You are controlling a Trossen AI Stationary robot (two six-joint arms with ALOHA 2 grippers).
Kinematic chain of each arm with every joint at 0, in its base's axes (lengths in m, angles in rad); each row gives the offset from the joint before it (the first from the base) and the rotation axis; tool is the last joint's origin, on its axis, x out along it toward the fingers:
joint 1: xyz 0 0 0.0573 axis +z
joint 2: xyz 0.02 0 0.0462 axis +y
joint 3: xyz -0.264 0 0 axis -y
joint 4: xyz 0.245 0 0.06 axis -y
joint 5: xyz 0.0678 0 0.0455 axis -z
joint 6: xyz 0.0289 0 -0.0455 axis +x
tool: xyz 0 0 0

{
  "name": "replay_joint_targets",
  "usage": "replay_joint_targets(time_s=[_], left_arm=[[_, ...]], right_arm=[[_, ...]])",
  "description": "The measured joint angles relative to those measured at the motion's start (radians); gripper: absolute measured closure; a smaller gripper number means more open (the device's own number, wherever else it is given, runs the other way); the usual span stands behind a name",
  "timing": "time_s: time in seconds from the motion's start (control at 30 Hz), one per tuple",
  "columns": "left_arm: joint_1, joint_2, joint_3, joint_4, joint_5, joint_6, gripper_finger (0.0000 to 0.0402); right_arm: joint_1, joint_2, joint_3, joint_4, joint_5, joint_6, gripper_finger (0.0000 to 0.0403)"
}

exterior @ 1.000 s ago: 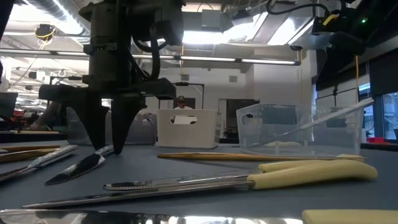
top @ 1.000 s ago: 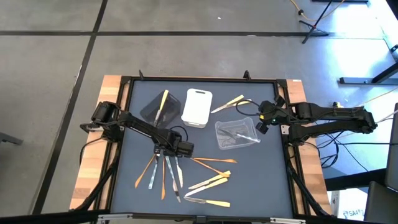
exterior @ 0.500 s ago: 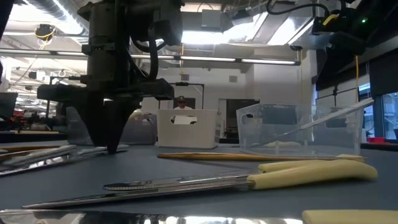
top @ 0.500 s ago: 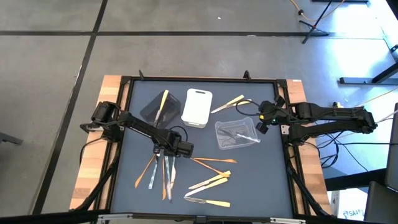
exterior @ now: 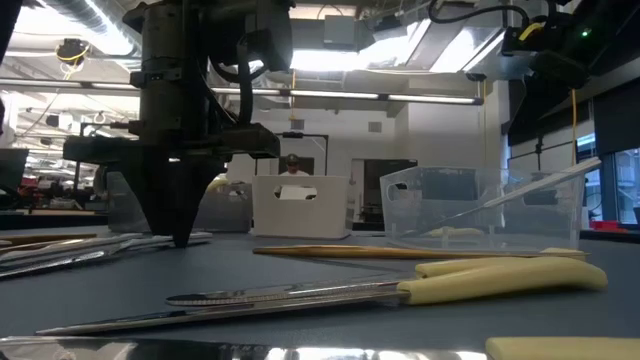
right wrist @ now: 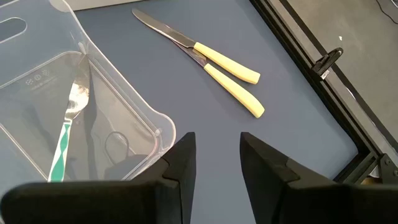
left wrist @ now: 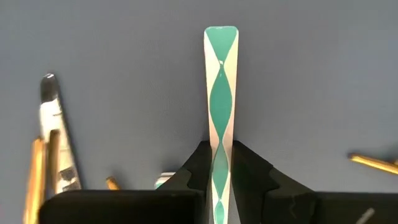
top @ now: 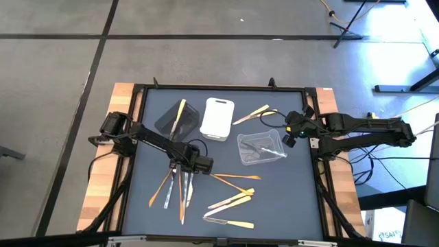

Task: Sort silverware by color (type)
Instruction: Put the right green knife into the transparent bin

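Dark-blue mat [top: 274,199], wooden table edges [top: 99,185], concrete floor [top: 62,82]

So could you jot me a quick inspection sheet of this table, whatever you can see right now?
Surface: dark mat in a wooden-edged frame.
Job's things: loose silverware on the near half; two yellow-handled knives by the far edge; a green-and-white utensil in the clear tray.
Also for the job: black tray and white tray.
Grippers: left hand shut on a green-and-white handle; right hand open, beside the clear tray.
Cables: some on the floor at the right.
Surroundings: concrete floor; a person far behind.
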Motion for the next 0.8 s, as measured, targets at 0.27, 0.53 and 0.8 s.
replay_joint_targets(time_s=[0.27, 0.53, 0.8], left_arm=[[0.003, -0.062, 0.001, 0.202, -0.080, 0.133, 0.0368], [0.008, -0.093, 0.002, 0.454, -0.110, 0.377, 0.0368], [0.030, -0.094, 0.003, 0.687, -0.105, 0.656, 0.0369]], right_arm=[[0.000, 0.000, 0.000, 0.001, 0.000, 0.000, 0.0292], [0.001, 0.000, 0.000, 0.001, -0.008, 0.000, 0.0292], [0.000, 0.000, 0.000, 0.000, -0.020, 0.000, 0.0292]])
